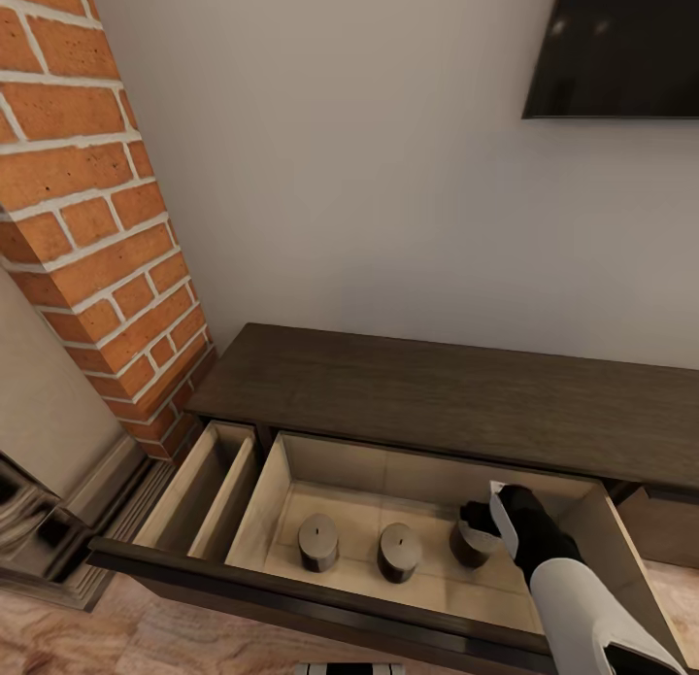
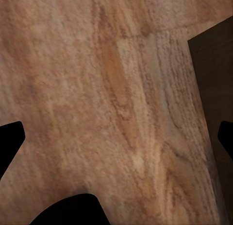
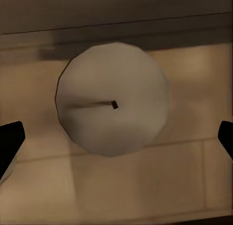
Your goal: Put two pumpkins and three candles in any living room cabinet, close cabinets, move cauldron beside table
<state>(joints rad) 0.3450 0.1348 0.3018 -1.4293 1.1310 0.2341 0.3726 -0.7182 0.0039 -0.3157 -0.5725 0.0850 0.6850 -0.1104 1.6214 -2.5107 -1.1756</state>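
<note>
I have the long dark cabinet [image 1: 456,393] with one drawer [image 1: 282,481] pulled out. Three candles [image 1: 399,551] stand in a row inside that drawer. My right claw [image 1: 478,516] hovers over the third candle [image 3: 113,99], fingers spread apart. The left claw [image 2: 116,137] is spread too, over wood floor [image 2: 97,89].

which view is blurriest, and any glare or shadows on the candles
Right wrist view is softest: the candle has smeared edges and a faint streak by its wick. Head view is sharper, with soft shadows under the candles in the drawer. No glare.
</note>
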